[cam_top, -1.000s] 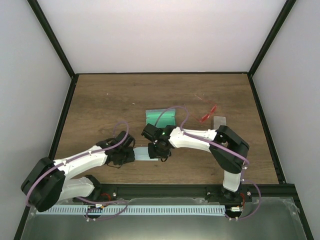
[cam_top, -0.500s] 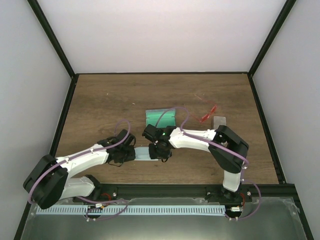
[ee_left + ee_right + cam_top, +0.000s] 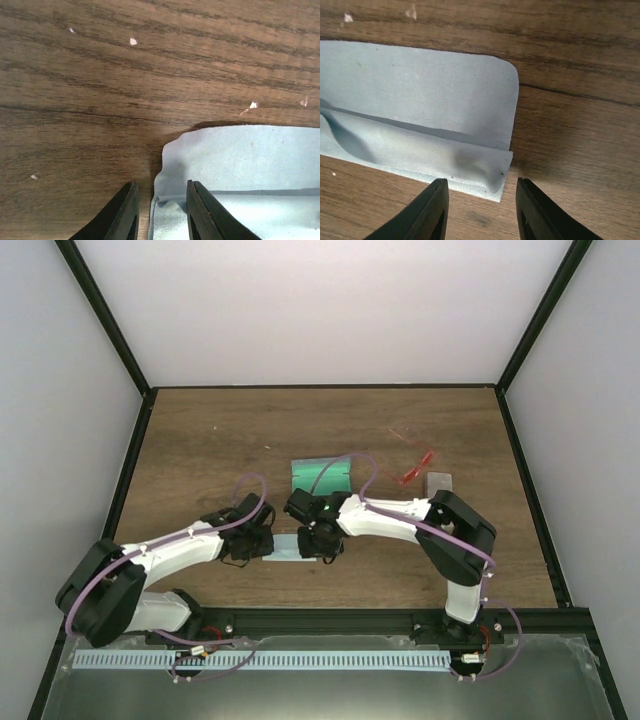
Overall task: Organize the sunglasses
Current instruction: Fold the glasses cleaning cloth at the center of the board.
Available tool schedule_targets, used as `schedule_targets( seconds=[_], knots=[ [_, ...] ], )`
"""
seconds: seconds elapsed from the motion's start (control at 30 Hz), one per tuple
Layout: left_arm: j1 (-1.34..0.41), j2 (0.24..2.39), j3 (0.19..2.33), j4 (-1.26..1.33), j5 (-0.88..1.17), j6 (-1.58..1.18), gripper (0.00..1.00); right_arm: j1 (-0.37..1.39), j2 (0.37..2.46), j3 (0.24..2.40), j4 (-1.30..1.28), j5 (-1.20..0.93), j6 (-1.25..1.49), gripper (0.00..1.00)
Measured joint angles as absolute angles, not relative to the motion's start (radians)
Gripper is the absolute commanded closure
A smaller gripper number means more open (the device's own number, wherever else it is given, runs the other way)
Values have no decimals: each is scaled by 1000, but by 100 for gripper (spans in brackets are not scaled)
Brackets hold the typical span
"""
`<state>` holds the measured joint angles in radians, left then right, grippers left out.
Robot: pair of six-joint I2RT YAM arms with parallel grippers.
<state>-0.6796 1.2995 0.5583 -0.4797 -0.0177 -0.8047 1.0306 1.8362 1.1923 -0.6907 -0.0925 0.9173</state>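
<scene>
**Both grippers at the blue cloth, sunglasses off to the right**

A folded pale blue cloth (image 3: pixel 290 548) lies on the table (image 3: pixel 200 440), with a green-lined case (image 3: pixel 322 476) open just behind it. The red sunglasses (image 3: pixel 415 468) lie beside a grey case (image 3: pixel 438 481). The grey case is right by the right arm.

The left arm is stretched low. The left gripper (image 3: pixel 161 217) has its jaws parted, straddling the cloth's edge without pinching it. The right arm is bent back. The right gripper (image 3: pixel 481 210) has its jaws wider apart, over the folded corner.
</scene>
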Motion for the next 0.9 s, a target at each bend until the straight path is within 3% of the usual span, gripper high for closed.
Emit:
schedule_targets(
  seconds=[0.43,0.9],
  knots=[
    [-654,1301,571,-506,-25,-780,71,1047,1839,1327,-702,-84,851,69],
    [-503,1053,505,-570,96,-789,66,1143,1943,1399,-644,-26,548,73]
  ],
)
